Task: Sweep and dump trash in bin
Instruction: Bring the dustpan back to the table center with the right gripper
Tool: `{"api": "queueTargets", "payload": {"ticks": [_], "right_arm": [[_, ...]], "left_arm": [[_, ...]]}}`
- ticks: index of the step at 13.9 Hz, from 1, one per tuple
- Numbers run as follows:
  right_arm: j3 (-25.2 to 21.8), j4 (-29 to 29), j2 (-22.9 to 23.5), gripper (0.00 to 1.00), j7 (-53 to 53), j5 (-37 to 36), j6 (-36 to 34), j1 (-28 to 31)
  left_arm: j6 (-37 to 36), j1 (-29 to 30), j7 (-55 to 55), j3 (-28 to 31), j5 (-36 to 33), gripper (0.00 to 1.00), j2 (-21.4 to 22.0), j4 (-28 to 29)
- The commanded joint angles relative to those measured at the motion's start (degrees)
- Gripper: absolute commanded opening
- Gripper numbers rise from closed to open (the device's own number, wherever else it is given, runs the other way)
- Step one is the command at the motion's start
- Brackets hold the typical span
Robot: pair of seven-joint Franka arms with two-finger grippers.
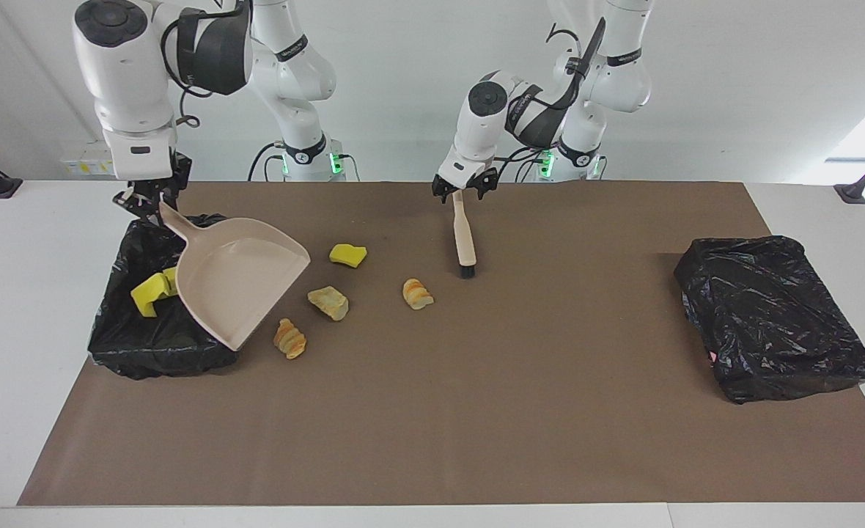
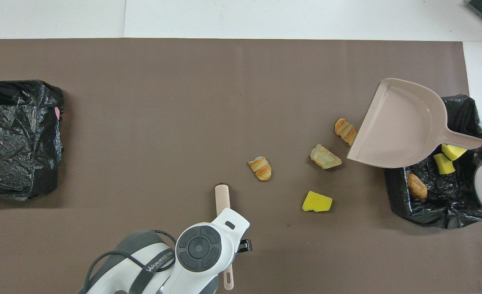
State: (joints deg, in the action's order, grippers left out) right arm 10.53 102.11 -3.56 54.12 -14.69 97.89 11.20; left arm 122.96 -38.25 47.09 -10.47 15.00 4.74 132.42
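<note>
Sponge pieces: three, one on bench, two in bin. Bread lumps: four, three on bench, one in bin. Bins: two. Dustpan: one. Brush: one.
</note>
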Motion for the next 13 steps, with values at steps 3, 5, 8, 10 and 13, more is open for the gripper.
{"api": "queueTargets", "payload": {"ticks": [3, 5, 8, 10, 13], "right_arm": [[1.25, 1.25, 1.35, 0.00, -32.44, 7.28, 0.98, -5.74], [1.25, 1.25, 3.90, 0.00, -42.74, 10.55, 4.31, -8.29], [1.25, 0.20, 8.55, 0.00, -54.87, 11.44, 9.14, -15.30], [1.34, -1.73, 11.46, 0.00, -63.05, 11.53, 11.44, -20.23], [1.34, -2.26, 14.71, 0.00, -74.58, 12.75, 17.13, -24.10]], "left_arm": [[-6.05, 9.74, -2.88, -0.08, -0.06, 1.00, 0.80, -8.21], [-10.87, 15.19, -7.43, 0.01, -0.15, 1.00, 0.98, -13.21], [-13.53, 22.41, -11.13, -0.08, -1.81, 1.00, 0.27, -18.41], [-13.53, 25.49, -12.81, -0.08, -3.66, 1.00, -1.21, -21.22], [-14.84, 29.18, -14.30, 0.01, -5.24, 1.00, -6.39, -29.29]]}}
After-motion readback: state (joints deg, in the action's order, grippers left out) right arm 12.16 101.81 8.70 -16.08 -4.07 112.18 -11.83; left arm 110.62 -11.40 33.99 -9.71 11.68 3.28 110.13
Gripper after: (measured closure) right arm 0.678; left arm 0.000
